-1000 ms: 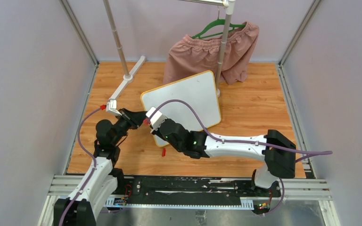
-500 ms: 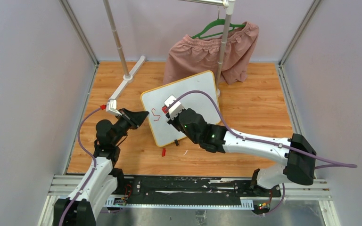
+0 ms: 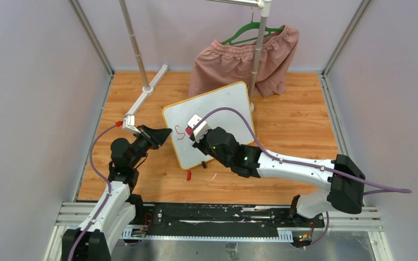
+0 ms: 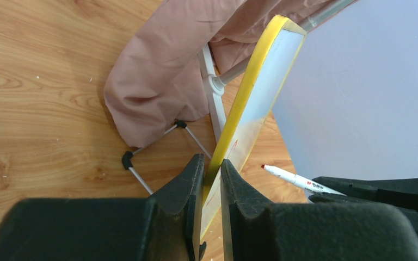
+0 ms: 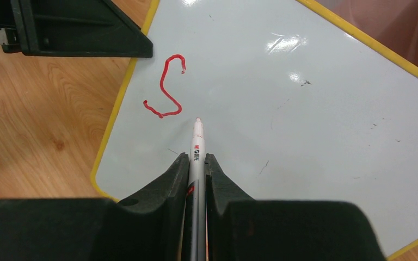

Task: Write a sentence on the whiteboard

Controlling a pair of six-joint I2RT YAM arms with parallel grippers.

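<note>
The whiteboard (image 3: 226, 106), white with a yellow rim, lies tilted on the wooden table. My left gripper (image 3: 163, 133) is shut on its left edge, and the rim sits between the jaws in the left wrist view (image 4: 212, 163). My right gripper (image 3: 193, 133) is shut on a white marker (image 5: 197, 144). The marker's tip is a few centimetres clear of the board (image 5: 283, 109), right of a red letter S (image 5: 166, 87). That S is all that shows of the sentence. The marker also shows in the left wrist view (image 4: 294, 178).
Pink shorts (image 3: 245, 60) hang on a green hanger from a rack pole (image 3: 257, 54) right behind the board. The rack's white base bar (image 3: 147, 95) lies at the far left. A red marker cap (image 3: 189, 175) lies on the table near the board's front edge.
My right gripper moved with the marker from the board's left edge to the right, uncovering a red S. Over the last half second it shifted slightly left. The left gripper stayed put.
</note>
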